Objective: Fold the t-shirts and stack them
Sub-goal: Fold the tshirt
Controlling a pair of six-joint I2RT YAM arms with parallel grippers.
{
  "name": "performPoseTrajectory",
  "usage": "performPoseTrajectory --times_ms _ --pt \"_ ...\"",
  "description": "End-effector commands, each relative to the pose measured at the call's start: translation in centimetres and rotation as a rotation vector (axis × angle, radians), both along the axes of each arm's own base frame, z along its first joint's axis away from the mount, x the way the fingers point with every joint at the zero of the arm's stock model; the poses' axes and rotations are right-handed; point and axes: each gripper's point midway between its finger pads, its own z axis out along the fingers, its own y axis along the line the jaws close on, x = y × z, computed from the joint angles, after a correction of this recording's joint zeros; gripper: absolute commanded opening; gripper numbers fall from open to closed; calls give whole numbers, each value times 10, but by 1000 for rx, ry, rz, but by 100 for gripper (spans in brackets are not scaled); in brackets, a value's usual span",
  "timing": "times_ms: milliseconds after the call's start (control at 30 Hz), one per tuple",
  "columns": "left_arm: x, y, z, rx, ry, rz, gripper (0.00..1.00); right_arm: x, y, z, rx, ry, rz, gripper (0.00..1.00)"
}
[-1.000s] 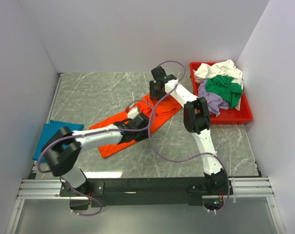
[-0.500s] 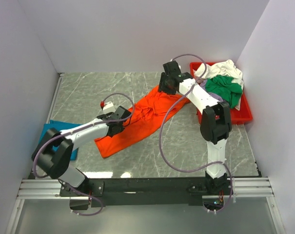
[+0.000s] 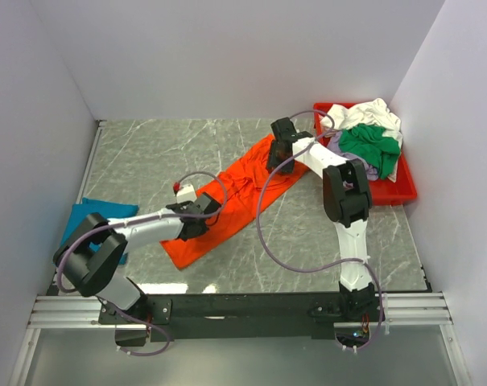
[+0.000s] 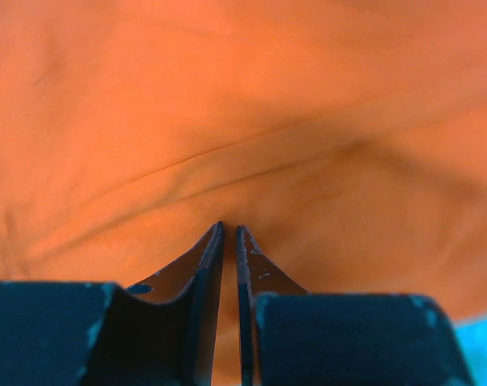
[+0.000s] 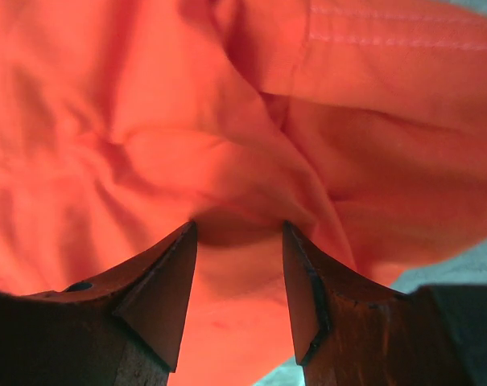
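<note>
A bright orange t-shirt [image 3: 235, 197] lies in a long diagonal strip on the marble table, and it fills both wrist views [image 4: 243, 121] [image 5: 227, 121]. My left gripper [image 3: 204, 211] is low on the shirt's lower-left half. In the left wrist view its jaws [image 4: 229, 229] are nearly together, nipping a thin crease of orange cloth. My right gripper [image 3: 277, 159] is down on the shirt's upper-right end. Its jaws [image 5: 237, 229] stand about half open with a bulge of cloth between the tips. A folded teal-blue t-shirt [image 3: 86, 221] lies at the left edge.
The red tray [image 3: 388, 193] at the back right holds white [image 3: 364, 114], green [image 3: 370, 145] and lavender [image 3: 352, 169] t-shirts in a heap. White walls close in the table on three sides. Purple cables loop over both arms.
My left gripper slid back to the left along the shirt and its jaws narrowed. The right gripper swung right, then came down on the shirt's upper end. The shirt now lies stretched longer.
</note>
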Motion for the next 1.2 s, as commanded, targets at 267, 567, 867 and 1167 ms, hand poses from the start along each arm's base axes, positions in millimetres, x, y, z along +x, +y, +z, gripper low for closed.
performPoseTrajectory --times_ms 267,567,867,1167 --pt "-109 -70 -25 -189 242 -178 16 18 -24 -21 -141 38 43 54" --pt "-95 -116 -1 -262 197 -261 18 65 -16 -25 -218 14 159 54" --pt "-40 -116 46 -261 62 -256 27 73 -3 19 -142 -86 125 58" --pt "-22 -76 17 -107 57 -244 25 58 20 99 58 -201 40 60"
